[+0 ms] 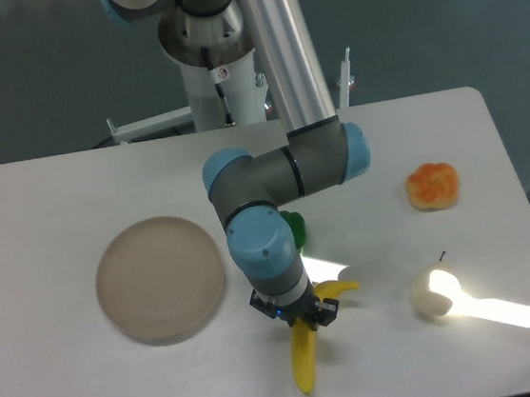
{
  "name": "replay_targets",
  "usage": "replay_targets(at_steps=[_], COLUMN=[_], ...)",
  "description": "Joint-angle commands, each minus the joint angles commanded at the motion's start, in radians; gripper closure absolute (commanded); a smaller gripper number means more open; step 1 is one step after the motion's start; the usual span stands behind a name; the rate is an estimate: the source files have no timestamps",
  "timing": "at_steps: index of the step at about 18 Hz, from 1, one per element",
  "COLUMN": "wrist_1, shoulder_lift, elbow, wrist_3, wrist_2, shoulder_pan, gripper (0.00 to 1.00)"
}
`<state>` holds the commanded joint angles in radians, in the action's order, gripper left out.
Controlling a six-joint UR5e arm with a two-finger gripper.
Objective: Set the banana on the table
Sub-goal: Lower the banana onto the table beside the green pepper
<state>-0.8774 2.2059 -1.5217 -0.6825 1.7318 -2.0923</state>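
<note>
yellow banana [305,357] (curved) over white table [75,383]

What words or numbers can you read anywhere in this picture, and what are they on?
None can be read.
The white robot base post has a small sticker with a red mark, too small and blurred to read.
The banana, plate, table and arm show no writing.

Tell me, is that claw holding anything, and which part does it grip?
Yes: the gripper holds the banana near its middle, one end hanging below.
</note>
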Motion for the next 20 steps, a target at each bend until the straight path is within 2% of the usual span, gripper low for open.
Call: replay_targets(at_steps=[4,10,20], wrist_1=[0.000,0.000,0.002], shoulder_lift=[-0.017,-0.009,-0.017], elbow=[-0.015,-0.015,-0.040], wrist_3=[-0.026,-0.029,-0.134], wrist_2=[0.014,0.015,0.034], shoulder_pan=[0.000,0.002,0.000], gripper=[0.62,0.61,0.61])
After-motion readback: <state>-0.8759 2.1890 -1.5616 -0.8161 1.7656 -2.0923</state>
